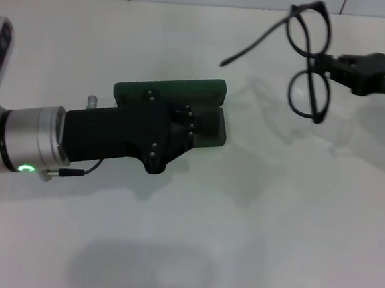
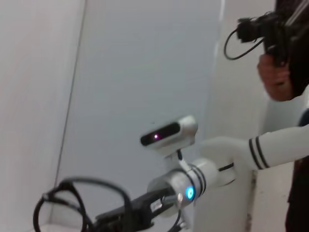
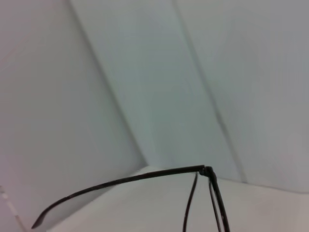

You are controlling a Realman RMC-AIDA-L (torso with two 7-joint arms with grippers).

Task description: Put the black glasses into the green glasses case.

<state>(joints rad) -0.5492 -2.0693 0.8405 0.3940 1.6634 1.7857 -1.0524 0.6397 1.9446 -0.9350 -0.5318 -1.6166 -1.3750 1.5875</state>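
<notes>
The green glasses case (image 1: 173,89) is open and lying on the white table, its lid toward the back and its base (image 1: 213,129) toward me. My left gripper (image 1: 188,126) reaches in from the left and is shut on nothing, in the air above the case. My right gripper (image 1: 324,63) is at the back right and is shut on the bridge of the black glasses (image 1: 312,62), which hang in the air with one temple arm pointing left. The glasses also show in the left wrist view (image 2: 72,182) and in the right wrist view (image 3: 207,170). They are apart from the case, to its right and behind it.
The white table (image 1: 293,225) runs to a white wall at the back. A shadow (image 1: 143,267) falls on the table near the front. In the left wrist view a person holding a camera (image 2: 273,43) stands behind my right arm (image 2: 193,186).
</notes>
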